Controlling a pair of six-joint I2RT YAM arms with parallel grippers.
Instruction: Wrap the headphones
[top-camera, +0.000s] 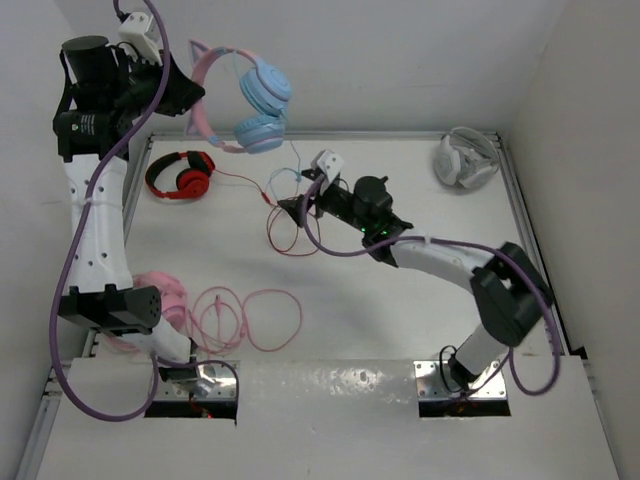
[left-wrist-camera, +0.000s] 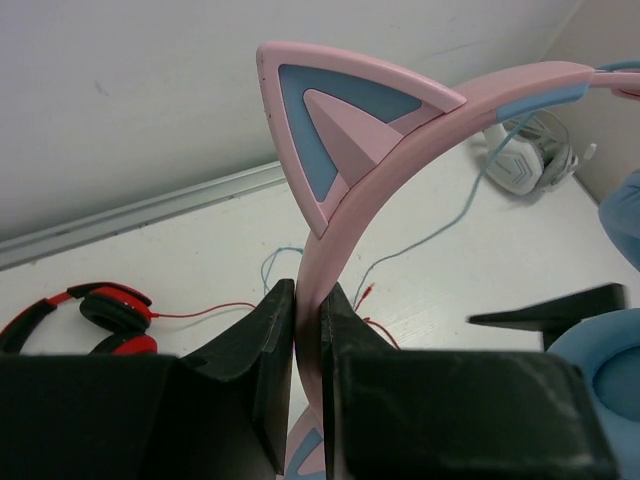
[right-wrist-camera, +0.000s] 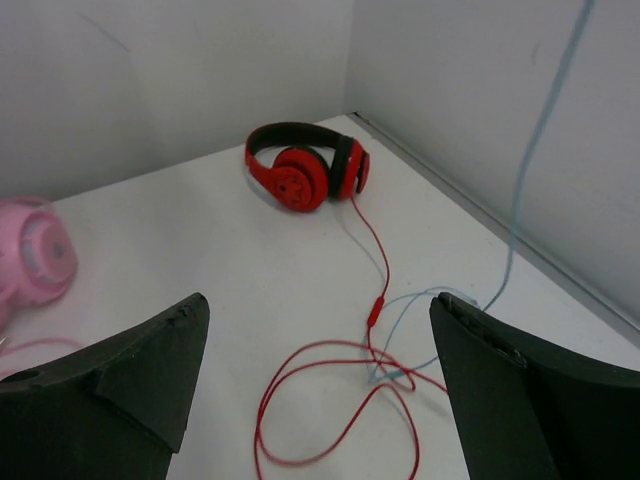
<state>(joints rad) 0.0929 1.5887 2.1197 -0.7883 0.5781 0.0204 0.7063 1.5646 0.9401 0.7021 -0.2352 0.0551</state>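
Observation:
The headphones (top-camera: 262, 105), with light blue ear cups and a pink cat-ear headband (left-wrist-camera: 340, 150), hang in the air at the back left. My left gripper (top-camera: 195, 100) is shut on the headband (left-wrist-camera: 308, 290). Their thin light blue cable (top-camera: 298, 160) drops to the table and ends in a small loop among red cable loops (right-wrist-camera: 400, 370). My right gripper (top-camera: 292, 205) is open and empty, well above that cable end (right-wrist-camera: 318, 300). The blue cable rises at the right of the right wrist view (right-wrist-camera: 520, 220).
Red-and-black headphones (top-camera: 180, 175) lie at the back left, and their red cable (top-camera: 285, 235) loops under my right gripper. All-pink headphones (top-camera: 165, 300) with a long pink cable (top-camera: 250, 320) lie near the left arm's base. A white headset (top-camera: 466, 158) sits in the back right corner.

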